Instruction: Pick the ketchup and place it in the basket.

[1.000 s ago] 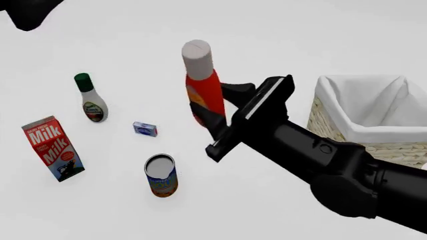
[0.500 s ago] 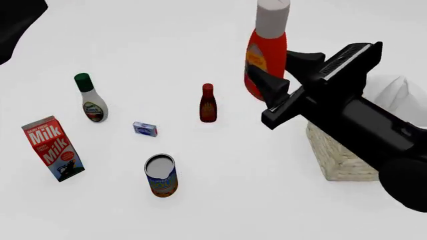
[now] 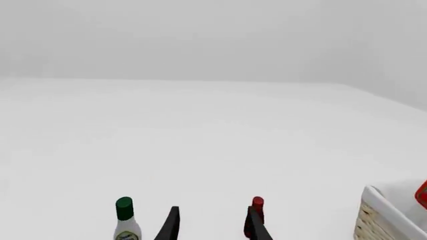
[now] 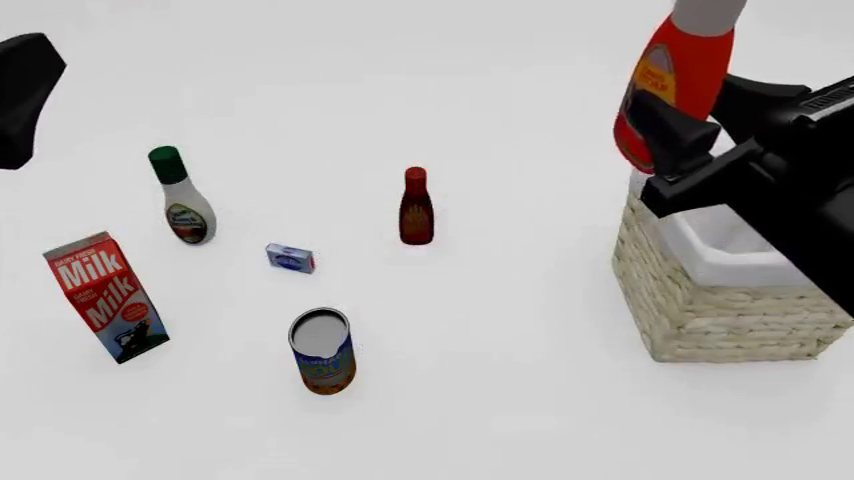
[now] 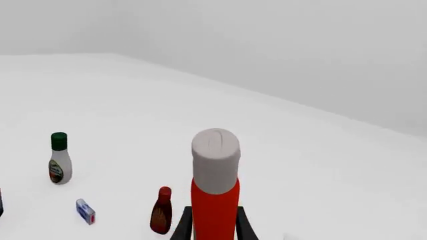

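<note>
The right gripper (image 4: pixel 667 125) is pinching the ketchup (image 4: pixel 663 95) above the basket (image 4: pixel 707 300)'s left rim; next it needs centring, lowering, releasing.

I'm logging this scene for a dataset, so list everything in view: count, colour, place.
ketchup: one, red-orange with grey cap, held above the basket's near-left edge
basket: one, straw wicker, white liner, right side
small bottle: one, dark red, centre
white bottle: one, green cap, left
milk carton: one, red and white, near left
can: one, blue and orange, near centre
small box: one, blue and white, between the white bottle and the can
left pincer: black, open
right pincer: black, gripping the ketchup
</note>
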### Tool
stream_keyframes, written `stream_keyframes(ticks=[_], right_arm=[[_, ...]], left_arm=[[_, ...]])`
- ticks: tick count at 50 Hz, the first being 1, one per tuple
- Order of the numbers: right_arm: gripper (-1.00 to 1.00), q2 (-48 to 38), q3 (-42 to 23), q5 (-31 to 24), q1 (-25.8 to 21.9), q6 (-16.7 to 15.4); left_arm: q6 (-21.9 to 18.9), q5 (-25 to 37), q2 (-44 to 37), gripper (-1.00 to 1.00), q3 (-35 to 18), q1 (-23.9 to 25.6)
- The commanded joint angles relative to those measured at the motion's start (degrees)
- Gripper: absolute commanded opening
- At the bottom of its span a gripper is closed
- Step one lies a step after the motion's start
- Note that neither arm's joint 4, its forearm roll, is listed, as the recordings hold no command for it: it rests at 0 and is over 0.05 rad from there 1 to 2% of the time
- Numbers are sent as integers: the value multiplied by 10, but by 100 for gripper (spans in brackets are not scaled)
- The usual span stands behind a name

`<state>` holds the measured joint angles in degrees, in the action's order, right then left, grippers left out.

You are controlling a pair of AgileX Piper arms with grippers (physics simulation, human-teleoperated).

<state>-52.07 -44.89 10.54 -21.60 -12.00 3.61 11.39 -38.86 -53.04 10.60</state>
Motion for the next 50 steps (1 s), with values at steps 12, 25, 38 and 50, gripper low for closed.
stream_keyframes(ticks=[12,25,38,50], right_arm=[[-100,36,48,32,158,24],[-100,4,76,87,228,39],[-100,-44,88,135,261,30],[-100,-98,69,159,277,26]], left_arm=[[4,-66,-18,100,53,-49],[12,-79,-29,100,62,-51],[10,-90,-40,100,69,-48],[9,-97,-49,100,71,-47]])
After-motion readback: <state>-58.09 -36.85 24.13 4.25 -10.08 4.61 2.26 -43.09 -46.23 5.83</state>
